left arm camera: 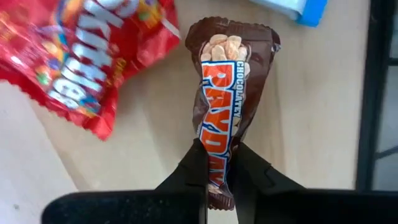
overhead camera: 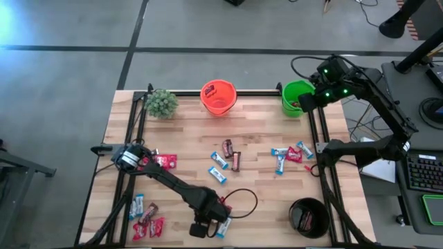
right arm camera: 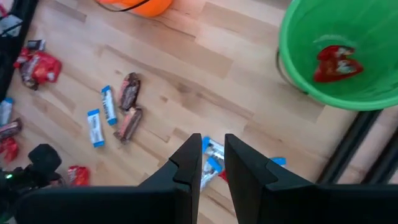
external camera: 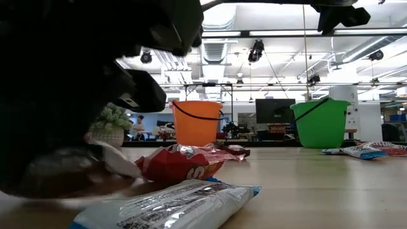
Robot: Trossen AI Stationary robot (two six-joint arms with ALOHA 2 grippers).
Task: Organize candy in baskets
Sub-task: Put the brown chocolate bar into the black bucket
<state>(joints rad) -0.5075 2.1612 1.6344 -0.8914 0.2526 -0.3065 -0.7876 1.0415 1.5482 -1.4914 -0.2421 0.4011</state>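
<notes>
Light blue-and-white candy bar (external camera: 168, 207) lies nearest low camera, red candy pack (external camera: 181, 164) behind it. Left wrist view shows left gripper (left arm camera: 219, 177) pinching dark brown candy bar (left arm camera: 225, 102) by one end, near table edge. Right wrist view shows red candy (right arm camera: 336, 62) inside green basket (right arm camera: 292, 68); right gripper (right arm camera: 210, 163), fingers slightly parted, empty, hangs near it at far right.

Pretty even, bright light is thrown from ceiling strips (external camera: 299, 33), seen glaring in the low view. Only soft shadows are cast on the table (overhead camera: 256, 149). Up close, the dark arm (external camera: 70, 89) and the nearest wrapper (external camera: 172, 207) are blurred; the red wrapper (left arm camera: 81, 56) is smeared too.
</notes>
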